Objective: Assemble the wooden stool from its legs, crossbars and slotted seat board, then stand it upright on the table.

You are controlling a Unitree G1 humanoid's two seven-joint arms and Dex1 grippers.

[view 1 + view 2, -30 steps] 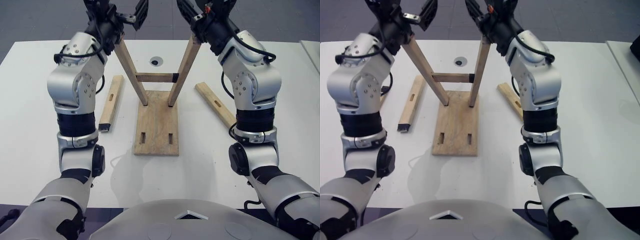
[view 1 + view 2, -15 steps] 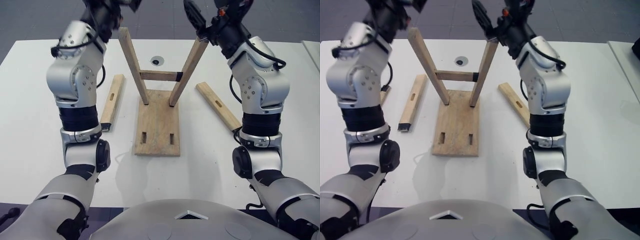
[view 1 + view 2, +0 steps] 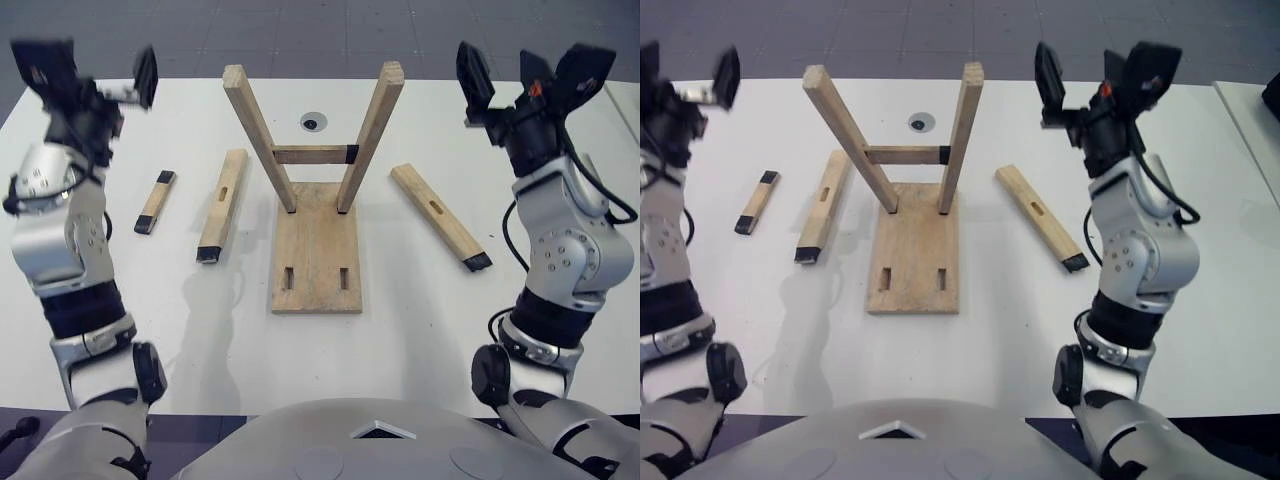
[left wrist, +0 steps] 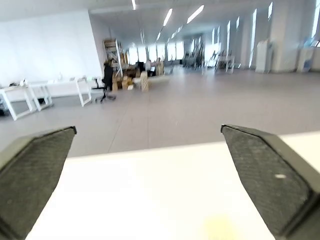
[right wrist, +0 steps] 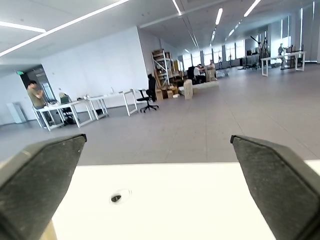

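Left wrist view: your left gripper has its fingers wide apart, with white table showing between them. Right wrist view, same story: right gripper is spread wide, fingers well apart.

Both grippers are raised and clear of the wood. The left gripper is well off to the left of the seat board, the right gripper well off to its right.

Seat board lies flat on the table. Two legs stand in its far slots, left standing leg and right standing leg. They splay outward toward their tops and are joined by a crossbar. The near slots are open.

Just left of the seat board lies a loose slotted leg; farther left, a short bar. Right of the seat board lies a second slotted leg, angled away from it. Beyond the seat board there's a round hole in the table.
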